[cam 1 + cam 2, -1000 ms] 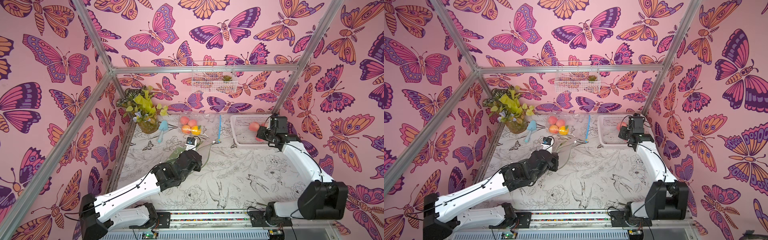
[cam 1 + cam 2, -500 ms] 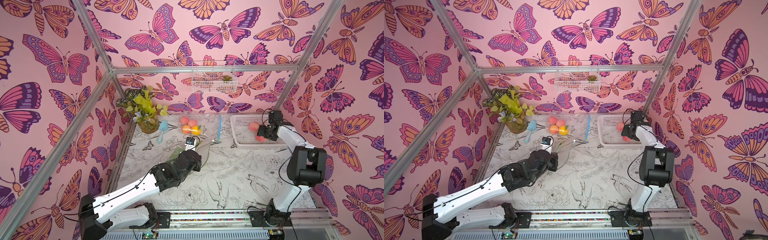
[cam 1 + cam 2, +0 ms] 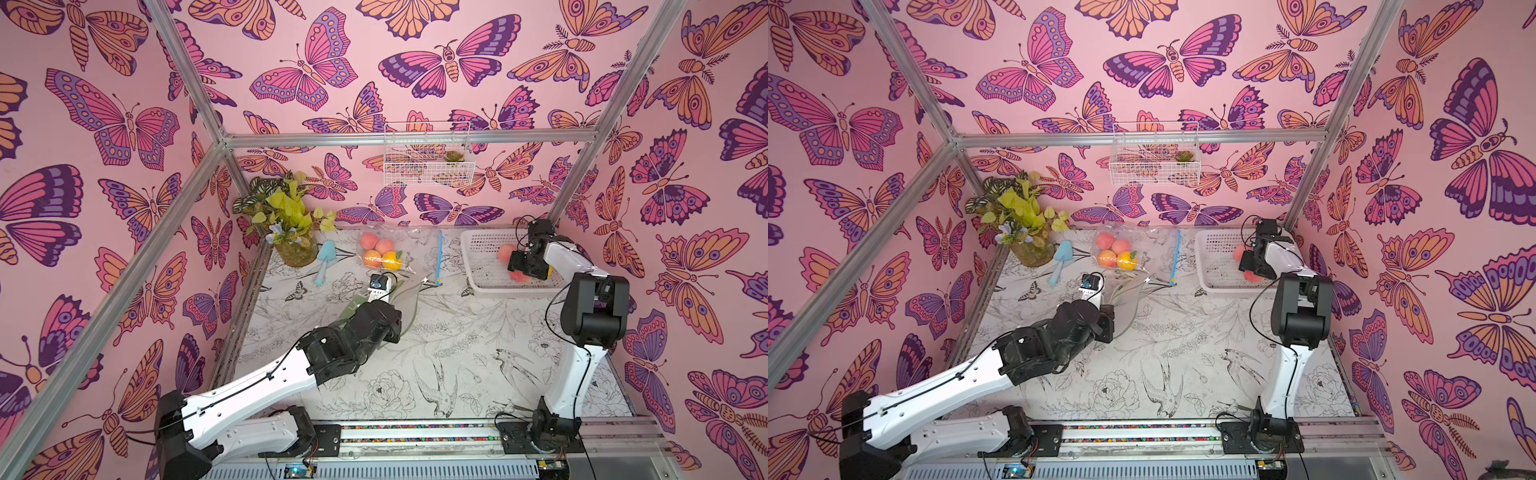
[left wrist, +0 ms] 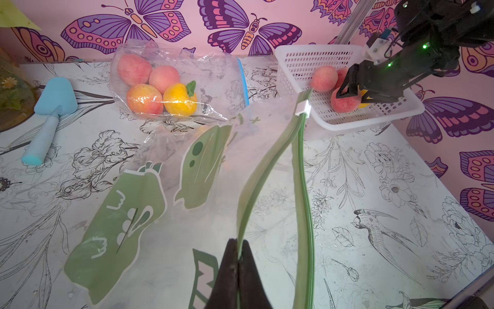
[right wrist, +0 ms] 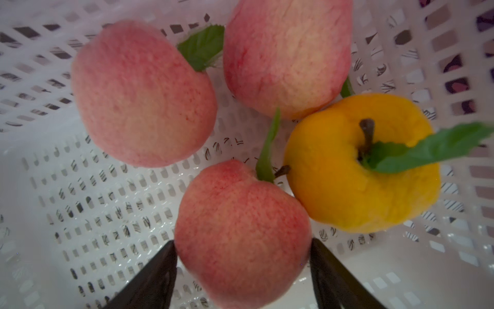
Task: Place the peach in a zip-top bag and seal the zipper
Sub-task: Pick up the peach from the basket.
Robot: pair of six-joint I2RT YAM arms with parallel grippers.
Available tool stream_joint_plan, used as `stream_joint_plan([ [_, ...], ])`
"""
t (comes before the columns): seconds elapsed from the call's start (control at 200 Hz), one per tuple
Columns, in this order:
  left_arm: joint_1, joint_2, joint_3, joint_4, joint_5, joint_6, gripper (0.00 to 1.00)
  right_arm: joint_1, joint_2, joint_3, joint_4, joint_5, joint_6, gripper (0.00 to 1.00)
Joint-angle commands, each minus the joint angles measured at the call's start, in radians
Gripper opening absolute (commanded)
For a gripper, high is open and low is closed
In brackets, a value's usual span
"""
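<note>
The zip-top bag (image 4: 200, 160) is clear with green print and lies mid-table; it shows in both top views (image 3: 409, 299) (image 3: 1129, 299). Its green zipper strips stand apart, with the white slider (image 4: 302, 107) at the far end. My left gripper (image 4: 238, 243) is shut on one zipper strip. Inside the white basket (image 3: 469, 257), my right gripper (image 5: 243, 243) (image 3: 521, 270) is open, one finger on each side of a pink peach (image 5: 240, 227) (image 3: 517, 275). Two more peaches (image 5: 144, 96) and a yellow fruit (image 5: 361, 174) lie beside it.
Against the back wall lies a second clear bag (image 3: 382, 253) with a blue zipper, holding several fruits. A blue trowel (image 3: 325, 257) and a potted plant (image 3: 291, 232) stand at the back left. A wire basket (image 3: 428, 160) hangs on the wall.
My right arm has folded up at the elbow and its gripper has moved lower into the basket, jaws wider, now either side of a peach. The left arm and bag have not moved.
</note>
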Motion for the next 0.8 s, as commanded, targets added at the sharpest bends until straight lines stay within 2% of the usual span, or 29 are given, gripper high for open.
stream_joint_plan([
  [0.0,0.004,-0.017,-0.02,0.001,-0.011,0.014,0.0,-0.006,0.034,0.041,-0.046,0.017,-0.012,0.77],
  [0.521,0.004,-0.025,-0.021,0.001,-0.021,0.022,0.0,-0.008,0.141,0.149,-0.101,-0.007,-0.002,0.77],
  [0.666,0.005,-0.031,-0.024,0.001,-0.024,0.022,0.0,-0.008,0.127,0.142,-0.098,-0.009,0.003,0.69],
  [0.796,0.004,-0.031,-0.026,0.0,-0.024,0.02,0.0,-0.007,0.049,0.084,-0.057,-0.027,0.01,0.65],
])
